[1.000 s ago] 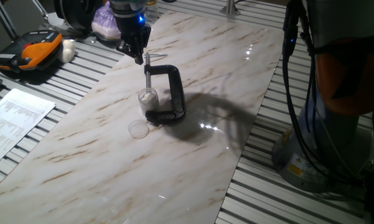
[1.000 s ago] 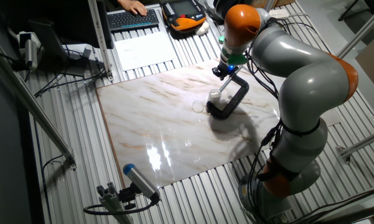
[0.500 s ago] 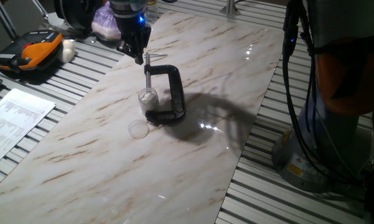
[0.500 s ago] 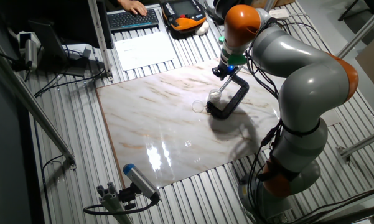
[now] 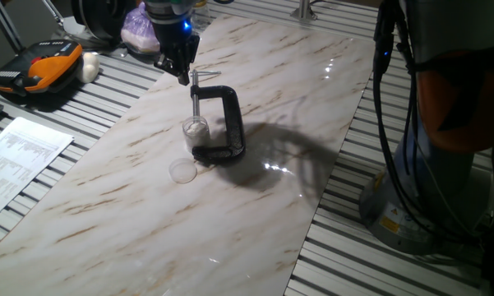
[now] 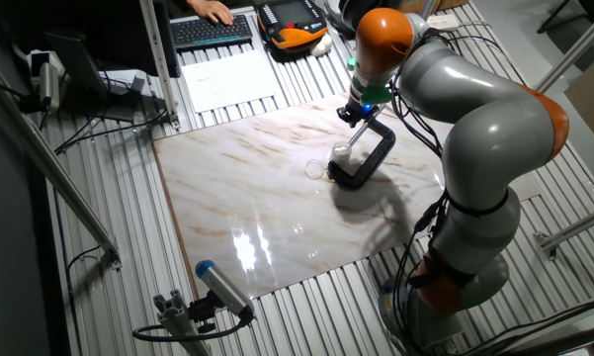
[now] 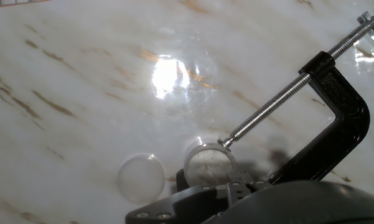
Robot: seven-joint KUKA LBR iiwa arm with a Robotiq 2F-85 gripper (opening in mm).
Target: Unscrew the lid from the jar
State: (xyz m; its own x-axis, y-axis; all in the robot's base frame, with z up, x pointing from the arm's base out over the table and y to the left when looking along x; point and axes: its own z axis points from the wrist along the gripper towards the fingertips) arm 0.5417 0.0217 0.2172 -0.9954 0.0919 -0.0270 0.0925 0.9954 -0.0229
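Note:
The tiny clear jar (image 5: 195,133) stands upright on the marble board, pinched in the jaws of a black C-clamp (image 5: 230,123). It has no cap on; its open rim (image 7: 210,167) shows in the hand view. The translucent lid (image 5: 182,171) lies flat on the board just in front of the jar, apart from it, and also shows as the lid (image 7: 140,178) (image 6: 315,169). My gripper (image 5: 182,76) hangs well above the jar (image 6: 342,156), holding nothing. Its fingers look like one dark wedge, so the gap is unclear.
The C-clamp (image 7: 336,118) with its long metal screw holds the jar. An orange-and-black device (image 5: 37,67), a purple bag (image 5: 138,33) and paper sheets (image 5: 20,156) sit left of the board. The arm's base (image 5: 427,164) is on the right.

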